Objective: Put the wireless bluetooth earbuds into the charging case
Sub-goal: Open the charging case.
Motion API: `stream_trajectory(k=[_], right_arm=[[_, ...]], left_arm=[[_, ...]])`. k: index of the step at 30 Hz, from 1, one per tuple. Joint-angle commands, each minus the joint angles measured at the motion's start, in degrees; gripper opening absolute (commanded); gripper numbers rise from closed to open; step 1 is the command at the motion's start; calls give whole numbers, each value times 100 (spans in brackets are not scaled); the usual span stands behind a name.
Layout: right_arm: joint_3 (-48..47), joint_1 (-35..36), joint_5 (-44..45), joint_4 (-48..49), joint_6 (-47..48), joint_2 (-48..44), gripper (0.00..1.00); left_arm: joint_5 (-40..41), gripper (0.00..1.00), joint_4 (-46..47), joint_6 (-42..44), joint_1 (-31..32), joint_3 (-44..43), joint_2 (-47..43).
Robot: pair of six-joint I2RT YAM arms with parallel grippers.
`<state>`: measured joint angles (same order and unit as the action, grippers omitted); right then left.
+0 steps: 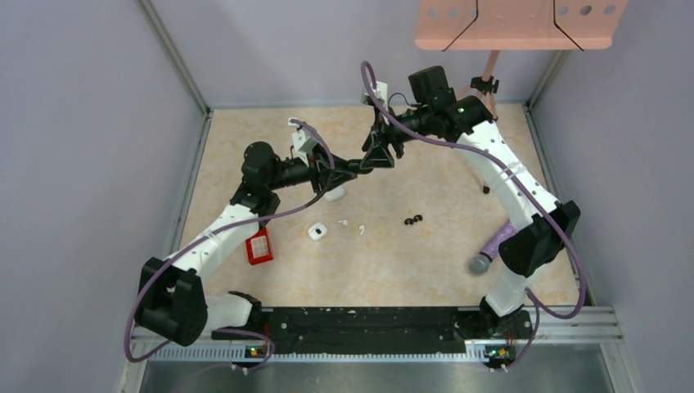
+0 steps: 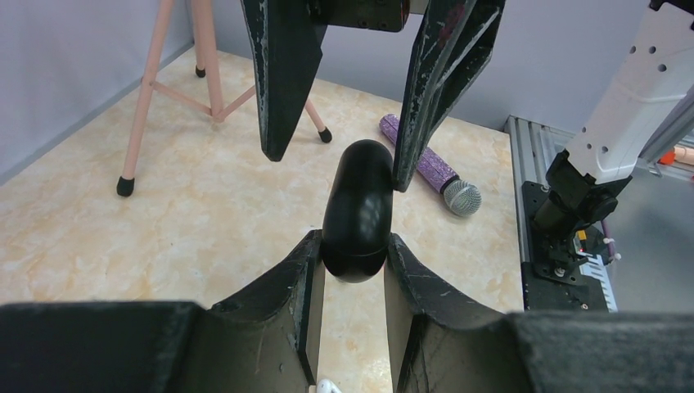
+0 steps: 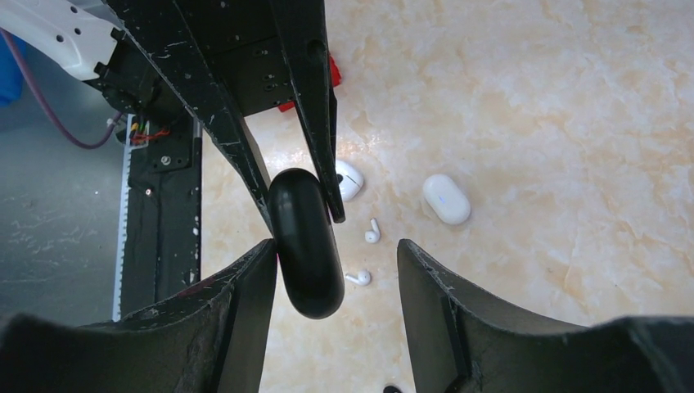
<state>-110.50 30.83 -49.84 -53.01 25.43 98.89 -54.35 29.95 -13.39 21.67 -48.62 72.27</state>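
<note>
My left gripper [image 1: 357,167] is shut on a closed black oval charging case [image 2: 357,211] and holds it above the table. My right gripper [image 1: 378,154] faces it, open, with its jaws straddling the case's far end [image 3: 307,241]. In the right wrist view one right finger [image 3: 245,282] touches the case and the other stands apart. Two white earbuds [image 1: 344,221] [image 1: 361,230] lie on the table below, also seen in the right wrist view [image 3: 372,232] [image 3: 358,278]. A black earbud pair [image 1: 413,219] lies to their right.
An open white case [image 1: 317,232] and a closed white case [image 3: 446,199] lie near the earbuds. A red box [image 1: 259,246] lies at the left and a purple microphone [image 1: 491,250] at the right. A pink tripod stand [image 1: 489,78] is at the back right.
</note>
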Motion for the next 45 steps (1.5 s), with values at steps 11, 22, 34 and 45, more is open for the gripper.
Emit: stream_trajectory(k=[11,22,34,45], right_arm=[[-99,125,458,186,-106,154,52],[-371,117,406,264,-344,227,51],[-400,3,421,361,-495,224,51],[-441,-207,323,491,-728,255,51]], left_arm=[[-236,0,321,99,-10,-170,-41],[-224,0,299,214,-14,-124,-14],[-251,0,274,214,-12,-146,33],[-247,0,264,230,-5,-175,55]])
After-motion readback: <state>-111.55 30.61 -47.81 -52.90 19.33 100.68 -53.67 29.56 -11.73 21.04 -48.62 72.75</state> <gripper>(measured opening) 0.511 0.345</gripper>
